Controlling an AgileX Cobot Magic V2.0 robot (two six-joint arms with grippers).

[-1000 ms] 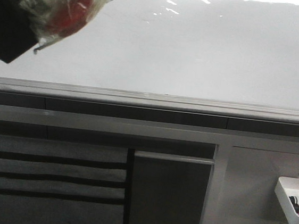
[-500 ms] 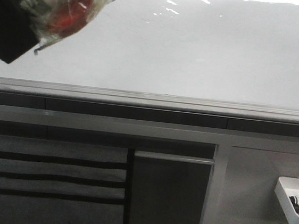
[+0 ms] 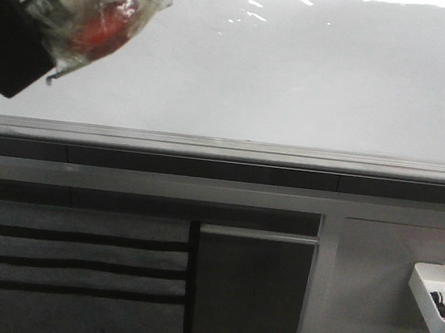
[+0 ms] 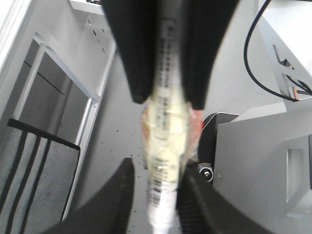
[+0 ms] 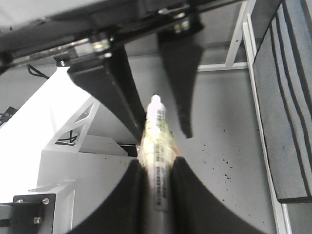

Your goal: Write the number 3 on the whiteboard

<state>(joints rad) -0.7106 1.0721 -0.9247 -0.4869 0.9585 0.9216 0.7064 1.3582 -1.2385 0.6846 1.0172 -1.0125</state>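
Observation:
The whiteboard (image 3: pixel 295 79) fills the upper front view, glossy and blank, with its grey edge rail (image 3: pixel 224 147) below. No number 3 shows on it. A marker wrapped in clear tape with a red patch (image 3: pixel 95 14) hangs at the top left in front of the board, between black gripper parts (image 3: pixel 5 40). My left gripper (image 5: pixel 157 168) is shut on the marker's barrel (image 5: pixel 157 131). My right gripper (image 4: pixel 157 173) is open, its fingers standing either side of the marker's white end (image 4: pixel 163 204) with a gap on one side.
A small white tray (image 3: pixel 435 300) with several markers hangs at the lower right. Below the rail are a grey panel with black stripes (image 3: pixel 69 262) and a dark cabinet panel (image 3: pixel 248 296). Speckled grey floor (image 5: pixel 219 122) lies under the arms.
The taped marker and the gripper parts have shifted slightly down at the top left corner. The board remains blank.

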